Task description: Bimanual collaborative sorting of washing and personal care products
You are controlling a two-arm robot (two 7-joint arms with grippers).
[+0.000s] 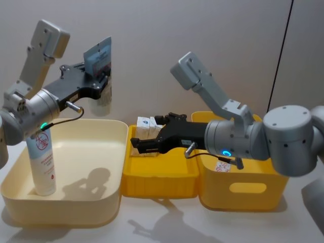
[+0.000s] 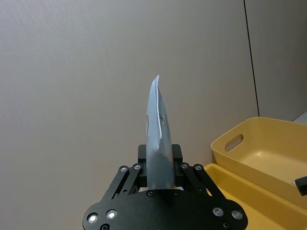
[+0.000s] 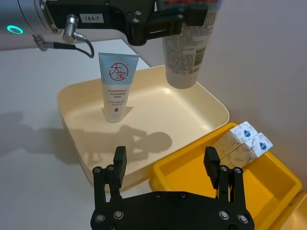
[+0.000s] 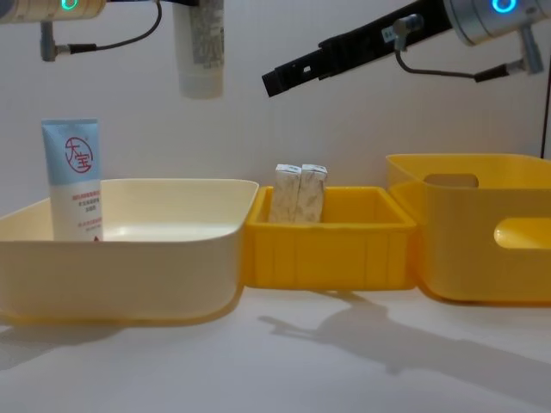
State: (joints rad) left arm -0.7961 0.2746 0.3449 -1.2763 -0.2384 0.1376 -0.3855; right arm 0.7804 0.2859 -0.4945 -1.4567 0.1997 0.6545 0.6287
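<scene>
Because the left gripper (image 1: 101, 81) clasps a pale blue-and-white squeeze tube (image 1: 98, 56) high above the cream plastic bin (image 1: 76, 147), release risks bounce-out; right gripper (image 3: 165, 165) waits unclenched above the yellow plastic tray (image 1: 152, 179)

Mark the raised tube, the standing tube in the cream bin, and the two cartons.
raised tube (image 4: 200, 47), chest view, printed body above its lower end.
standing tube (image 1: 44, 162), head view, mid body below the red logo.
cartons (image 4: 287, 196), chest view, front face of the robot's-left one.
</scene>
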